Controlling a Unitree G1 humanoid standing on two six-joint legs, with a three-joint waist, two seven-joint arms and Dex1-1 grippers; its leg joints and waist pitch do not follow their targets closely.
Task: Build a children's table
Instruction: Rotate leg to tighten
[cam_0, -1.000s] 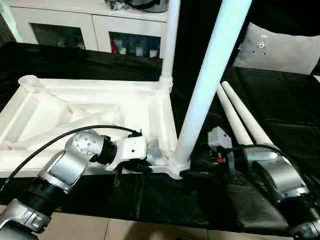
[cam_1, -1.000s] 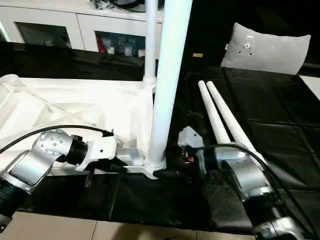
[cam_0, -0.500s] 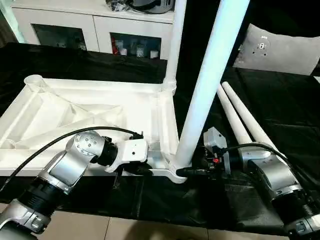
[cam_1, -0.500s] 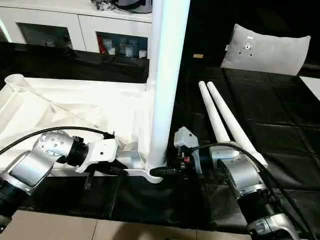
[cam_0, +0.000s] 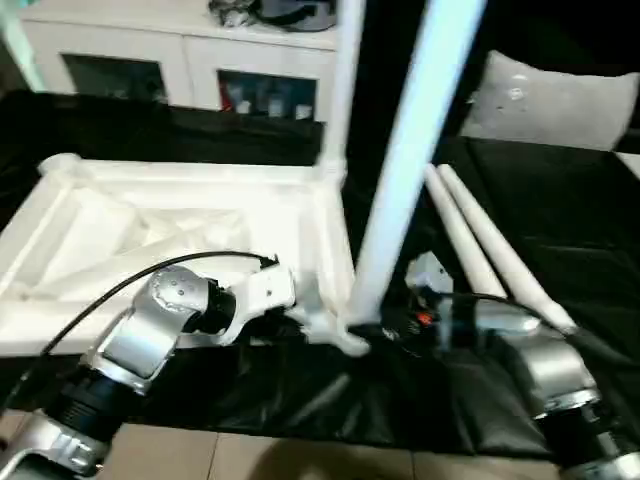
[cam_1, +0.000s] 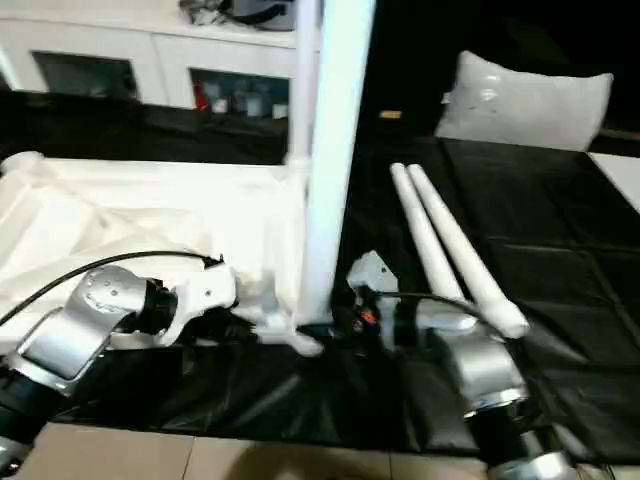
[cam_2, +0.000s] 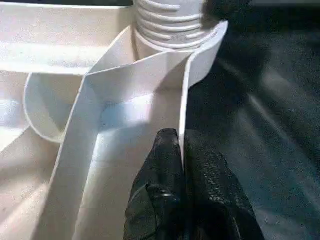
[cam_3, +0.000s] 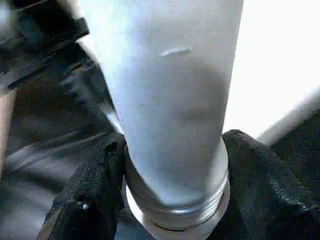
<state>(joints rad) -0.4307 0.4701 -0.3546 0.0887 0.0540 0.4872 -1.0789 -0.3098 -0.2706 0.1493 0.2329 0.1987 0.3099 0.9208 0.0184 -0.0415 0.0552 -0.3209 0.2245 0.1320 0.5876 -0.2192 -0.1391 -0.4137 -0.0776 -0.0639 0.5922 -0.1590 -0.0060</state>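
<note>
Table top (cam_0: 190, 220) lies ribs-up on the black worktop (cam_0: 560, 210). Left gripper (cam_2: 182, 165) fingers pinch its near rim wall. Right gripper (cam_3: 172, 200) fingers clasp the upright leg (cam_0: 405, 170) at the near-right corner socket. Two loose legs (cam_0: 480, 240) lie right, pointing far-left to near-right.

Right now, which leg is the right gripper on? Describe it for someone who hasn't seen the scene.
Find the upturned white table top on the black cloth. At its near corner by the right gripper, one leg stands upright, fingers either side of its base. The other upright leg stands farther back.
</note>
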